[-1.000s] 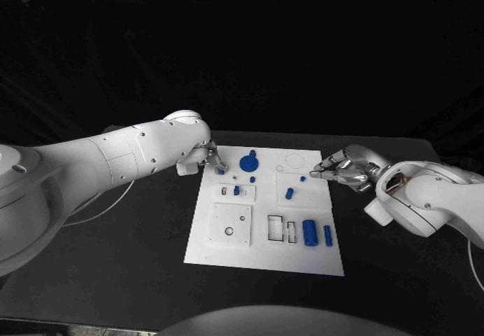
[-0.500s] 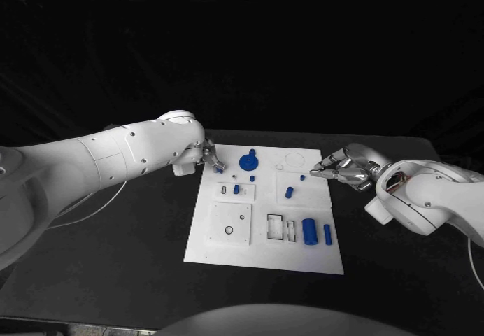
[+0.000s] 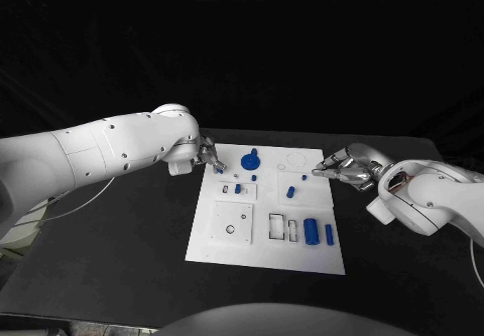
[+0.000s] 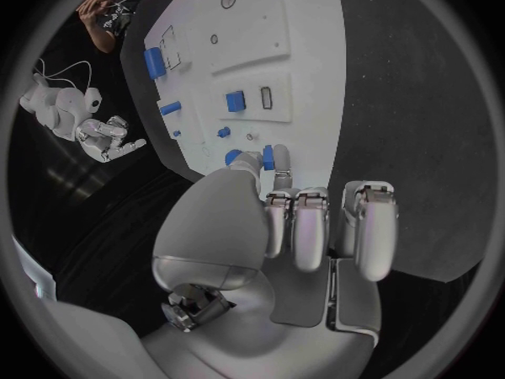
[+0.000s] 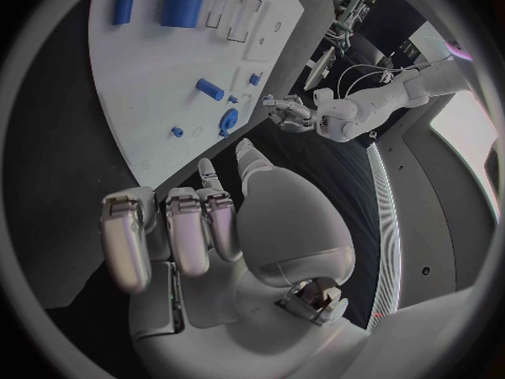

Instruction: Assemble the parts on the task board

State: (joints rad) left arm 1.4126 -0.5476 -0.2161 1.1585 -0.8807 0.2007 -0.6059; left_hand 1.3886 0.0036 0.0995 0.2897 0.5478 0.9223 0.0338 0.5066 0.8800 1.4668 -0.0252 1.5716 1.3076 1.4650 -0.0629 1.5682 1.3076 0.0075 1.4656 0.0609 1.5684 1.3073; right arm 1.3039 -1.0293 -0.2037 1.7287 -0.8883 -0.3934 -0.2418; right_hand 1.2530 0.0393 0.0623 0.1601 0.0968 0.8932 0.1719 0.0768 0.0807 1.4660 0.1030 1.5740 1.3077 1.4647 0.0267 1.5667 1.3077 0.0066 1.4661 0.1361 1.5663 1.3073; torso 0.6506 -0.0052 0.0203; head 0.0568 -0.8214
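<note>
The white task board (image 3: 230, 245) lies mid-table. My left hand (image 3: 208, 157) hovers over its far left corner and pinches a small blue part (image 3: 219, 169) between thumb and fingertip; the left wrist view shows that part (image 4: 268, 157) at the fingertips. Just right of it a blue round disc (image 3: 249, 163) sits on the board. My right hand (image 3: 344, 170) is at the board's far right edge, fingers curled in, nothing visible in them. A blue block (image 3: 237, 188), a blue peg (image 3: 289, 192) and two blue cylinders (image 3: 310, 232) lie on the board.
Empty rectangular slots (image 3: 275, 227) and a square plate with a hole (image 3: 231, 224) occupy the board's near half. Black table (image 3: 111, 259) surrounds the board. The right wrist view shows the left hand (image 5: 289, 109) beyond the board (image 5: 158, 67).
My left arm has risen and swung a little, and the hand with the blue part has drifted slightly toward the far edge. The right hand has barely moved.
</note>
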